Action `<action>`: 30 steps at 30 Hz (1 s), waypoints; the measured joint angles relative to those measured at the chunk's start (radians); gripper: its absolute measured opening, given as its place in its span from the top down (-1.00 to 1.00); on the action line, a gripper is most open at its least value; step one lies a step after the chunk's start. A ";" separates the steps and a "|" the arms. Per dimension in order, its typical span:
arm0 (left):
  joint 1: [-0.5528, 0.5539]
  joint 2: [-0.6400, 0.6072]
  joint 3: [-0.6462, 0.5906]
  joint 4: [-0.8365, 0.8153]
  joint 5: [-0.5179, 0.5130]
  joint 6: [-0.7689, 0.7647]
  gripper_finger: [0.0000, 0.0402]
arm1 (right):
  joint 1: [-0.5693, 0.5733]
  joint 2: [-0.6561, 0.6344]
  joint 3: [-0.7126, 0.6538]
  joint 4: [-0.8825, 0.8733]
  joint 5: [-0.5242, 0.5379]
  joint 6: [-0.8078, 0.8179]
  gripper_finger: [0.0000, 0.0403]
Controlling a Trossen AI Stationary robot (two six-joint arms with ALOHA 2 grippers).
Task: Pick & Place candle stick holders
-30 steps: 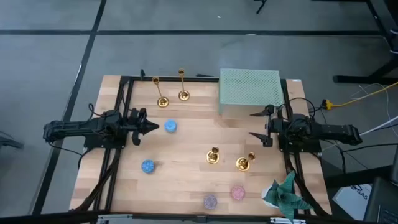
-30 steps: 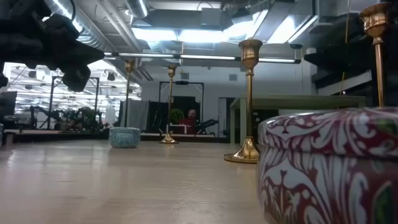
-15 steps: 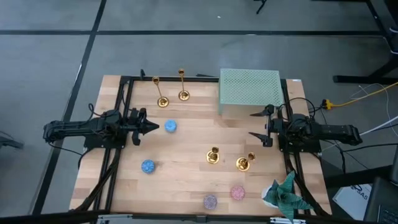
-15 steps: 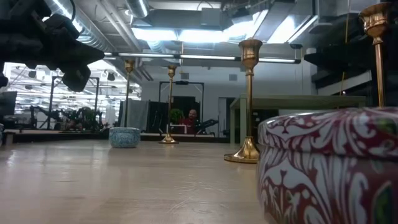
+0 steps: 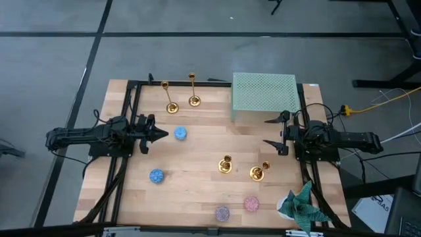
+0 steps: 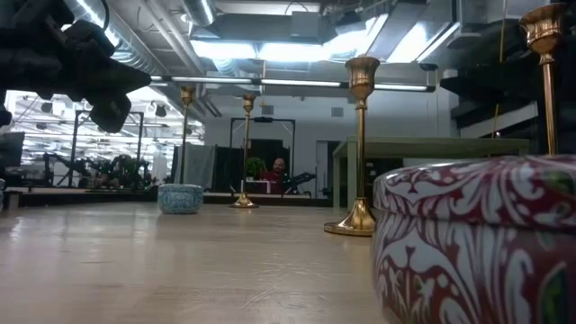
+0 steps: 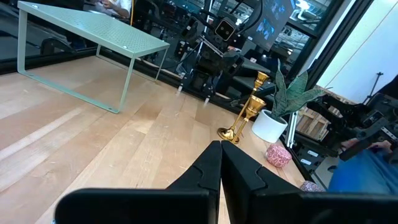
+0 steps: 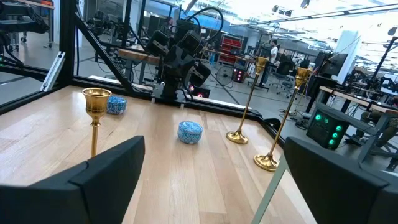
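Four gold candle stick holders stand upright on their round bases on the wooden table. The two taller ones (image 5: 171, 105) (image 5: 194, 99) stand near the far edge. The two shorter ones (image 5: 225, 164) (image 5: 258, 172) stand right of centre, toward the near edge. My left gripper (image 5: 161, 134) is shut and empty over the table's left side; its closed fingers (image 7: 221, 163) point toward the right. My right gripper (image 5: 271, 131) is open and empty at the right, beyond the shorter holders. Its fingers (image 8: 106, 174) stand wide apart, with one short holder (image 8: 95, 109) ahead.
A green mesh stand (image 5: 264, 97) fills the far right. Two blue tins (image 5: 180, 134) (image 5: 156, 176) sit left of centre. A pink tin (image 5: 252, 204) and a purple tin (image 5: 222, 213) sit near the front edge. A green plant (image 5: 302, 204) stands at the front right corner.
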 joint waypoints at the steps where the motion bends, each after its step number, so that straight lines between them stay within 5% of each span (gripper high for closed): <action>1: 0.000 0.000 0.000 0.000 0.000 0.000 0.97 | 0.000 0.000 0.000 0.000 0.000 0.000 -0.94; 6: 0.000 0.000 0.000 0.000 0.000 0.000 0.97 | 0.000 0.000 0.000 0.000 -0.002 0.027 -0.94; 13: 0.000 0.000 0.000 0.000 0.000 0.000 0.97 | 0.000 0.000 0.000 0.004 -0.018 0.396 -0.94; 30: 0.000 0.000 0.000 0.000 0.000 0.000 0.97 | -0.016 0.028 0.067 -0.136 0.045 0.338 -0.94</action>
